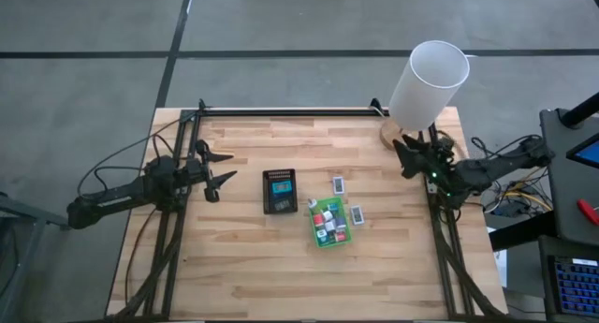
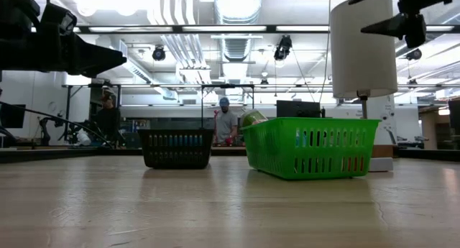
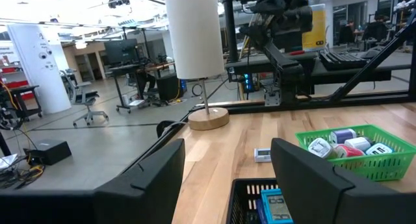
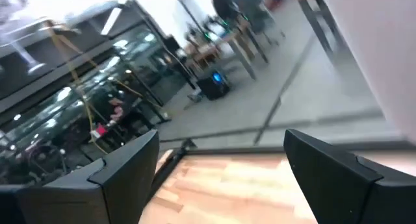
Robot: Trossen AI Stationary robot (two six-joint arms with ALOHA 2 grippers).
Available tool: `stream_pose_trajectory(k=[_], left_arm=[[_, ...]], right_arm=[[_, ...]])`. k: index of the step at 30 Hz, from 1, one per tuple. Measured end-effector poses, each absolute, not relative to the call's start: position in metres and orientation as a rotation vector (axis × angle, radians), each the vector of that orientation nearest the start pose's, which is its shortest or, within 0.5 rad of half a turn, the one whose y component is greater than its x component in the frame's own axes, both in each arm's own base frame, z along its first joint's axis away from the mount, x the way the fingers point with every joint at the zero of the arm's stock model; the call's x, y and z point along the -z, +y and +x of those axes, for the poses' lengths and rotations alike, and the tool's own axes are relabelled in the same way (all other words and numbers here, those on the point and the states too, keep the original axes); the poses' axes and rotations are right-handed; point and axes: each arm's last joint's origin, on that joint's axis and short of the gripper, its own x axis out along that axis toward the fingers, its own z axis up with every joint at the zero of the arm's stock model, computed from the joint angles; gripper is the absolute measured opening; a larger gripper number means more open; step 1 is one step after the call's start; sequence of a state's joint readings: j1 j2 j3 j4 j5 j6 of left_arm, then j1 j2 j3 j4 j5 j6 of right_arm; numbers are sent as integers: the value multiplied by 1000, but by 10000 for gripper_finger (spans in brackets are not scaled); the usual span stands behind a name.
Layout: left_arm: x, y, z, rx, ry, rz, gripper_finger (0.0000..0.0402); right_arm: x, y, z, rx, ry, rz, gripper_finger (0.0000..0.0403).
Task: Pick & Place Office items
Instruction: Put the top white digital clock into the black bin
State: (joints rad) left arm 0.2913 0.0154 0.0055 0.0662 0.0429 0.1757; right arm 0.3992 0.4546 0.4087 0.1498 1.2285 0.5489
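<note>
The office items are small cylinders and devices with displays. Several lie in the green tray (image 1: 328, 231) at the table's middle right; its wall shows in the low view (image 2: 313, 146) and in the left wrist view (image 3: 364, 164). A teal item (image 1: 279, 185) lies in the black tray (image 1: 279, 203). Two white devices (image 1: 338, 183), (image 1: 356, 214) lie flat on the table beside the green tray. My left gripper (image 1: 221, 171) is open and level at the table's left, pointing toward the black tray (image 3: 247, 195). My right gripper (image 1: 404, 153) is open, raised at the right beside the lamp; its wrist view (image 4: 221, 165) shows nothing between its fingers.
A lamp with a tall white shade (image 1: 429, 80) stands on a round wooden base (image 1: 393, 133) at the far right, close to my right gripper. Black frame rails run along the table's left, right and far edges. Bare wood (image 1: 281, 276) lies toward the near edge. People stand in the room behind.
</note>
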Motion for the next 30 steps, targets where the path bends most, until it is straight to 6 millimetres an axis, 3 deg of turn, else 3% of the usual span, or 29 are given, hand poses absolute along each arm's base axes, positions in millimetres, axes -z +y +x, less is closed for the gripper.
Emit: stream_pose_trajectory(k=[7,12,15,23,30], left_arm=[[-171,27,94,-253,-34,184,234],[-171,27,94,-253,-34,184,234],[-171,27,94,-253,-34,184,234],[-171,27,94,-253,-34,184,234],[-171,27,94,-253,-33,184,234]], right_arm=[[-283,18,118,811,-94,936,327],[-291,17,142,887,92,904,327],[-293,10,153,920,224,979,327],[-284,-20,182,876,497,1177,327],[-256,-45,209,882,663,1266,327]])
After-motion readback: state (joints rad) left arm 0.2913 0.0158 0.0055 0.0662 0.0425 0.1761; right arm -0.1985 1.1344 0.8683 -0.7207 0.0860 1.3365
